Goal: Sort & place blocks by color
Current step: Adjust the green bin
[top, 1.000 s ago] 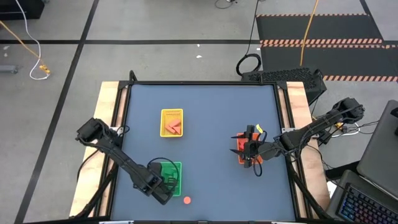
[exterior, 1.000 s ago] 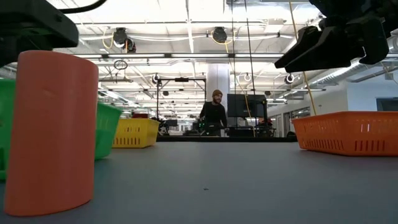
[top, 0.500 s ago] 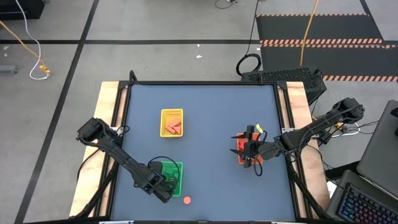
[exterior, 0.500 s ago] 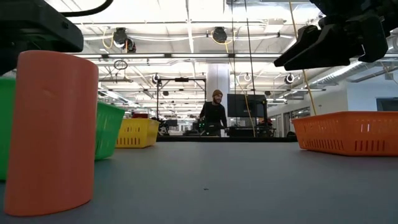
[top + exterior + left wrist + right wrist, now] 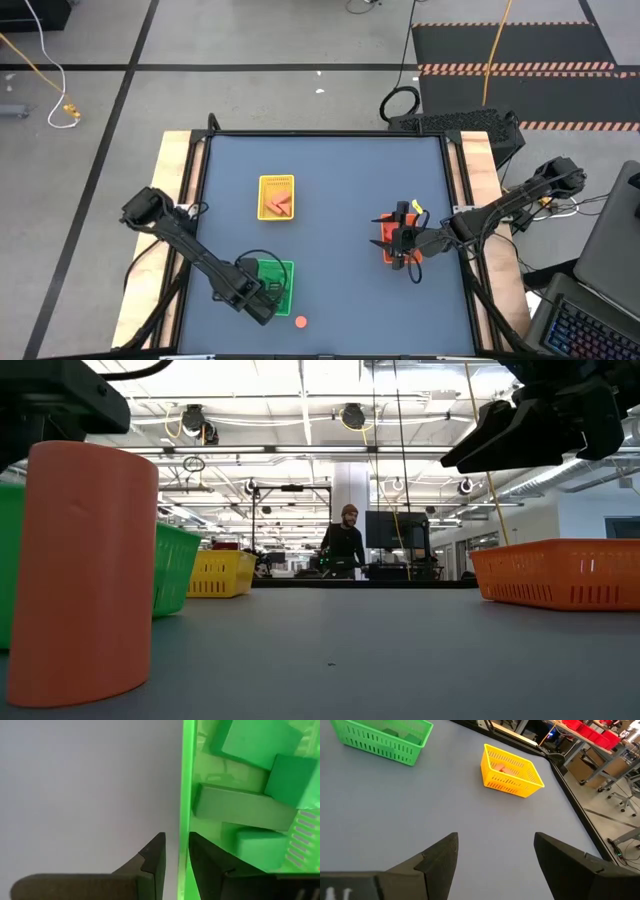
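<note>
**Desk:** What had just changed at the left gripper [image 5: 172, 851]?

**Caption:** Its fingers had parted a little from a second before and stood slightly apart, holding nothing, straddling the wall of the green tray [image 5: 280, 273] at the table's near left. Green blocks [image 5: 245, 809] lay heaped inside that tray.

**Desk:** And the right gripper [image 5: 492, 851]?

**Caption:** It had not moved: wide open and empty, it hovered over the red tray [image 5: 388, 247] on the right side of the table.

**Desk:** What was left of the sorting?

**Caption:** One round red block [image 5: 301, 322] stood alone on the table near the front edge, just beside the green tray. Pink blocks [image 5: 278, 206] sat in the yellow tray [image 5: 276, 182]. By the look of it, only that red piece awaited its tray.
</note>
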Controlling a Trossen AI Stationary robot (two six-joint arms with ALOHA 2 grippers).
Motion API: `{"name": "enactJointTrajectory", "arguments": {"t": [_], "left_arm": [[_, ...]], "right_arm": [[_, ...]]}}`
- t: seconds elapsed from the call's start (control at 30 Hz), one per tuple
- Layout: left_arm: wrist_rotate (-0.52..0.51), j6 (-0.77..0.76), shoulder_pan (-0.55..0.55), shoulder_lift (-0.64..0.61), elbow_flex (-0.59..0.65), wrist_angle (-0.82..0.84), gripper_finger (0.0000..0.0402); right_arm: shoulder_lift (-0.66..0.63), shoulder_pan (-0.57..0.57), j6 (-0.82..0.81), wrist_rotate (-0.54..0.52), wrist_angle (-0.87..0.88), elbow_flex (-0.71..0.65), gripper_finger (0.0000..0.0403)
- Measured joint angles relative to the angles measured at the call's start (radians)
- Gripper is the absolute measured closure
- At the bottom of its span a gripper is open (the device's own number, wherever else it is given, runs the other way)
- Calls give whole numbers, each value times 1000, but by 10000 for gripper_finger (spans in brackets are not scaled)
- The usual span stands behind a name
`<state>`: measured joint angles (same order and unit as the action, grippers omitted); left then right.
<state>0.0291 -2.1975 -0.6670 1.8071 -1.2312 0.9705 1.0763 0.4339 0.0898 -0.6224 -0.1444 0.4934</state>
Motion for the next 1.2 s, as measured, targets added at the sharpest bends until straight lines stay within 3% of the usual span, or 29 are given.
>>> {"name": "enactJointTrajectory", "arguments": {"t": [0.2,0.47,0.6,0.83,1.0,1.2], "left_arm": [[-23,-6,0,-72,0,113,314],[-158,-22,4,-151,0,136,314],[-150,-8,0,-147,0,136,314],[-45,-4,-29,-89,0,93,314],[-48,-3,-35,-70,0,-10,314],[-48,-4,-35,-65,0,-11,314]], "right_arm": [[0,0,0,0,0,0,149],[0,0,0,0,2,0,149],[0,0,0,0,8,0,149],[0,0,0,0,8,0,149],[0,0,0,0,6,0,149],[0,0,-1,0,2,0,149]]}}
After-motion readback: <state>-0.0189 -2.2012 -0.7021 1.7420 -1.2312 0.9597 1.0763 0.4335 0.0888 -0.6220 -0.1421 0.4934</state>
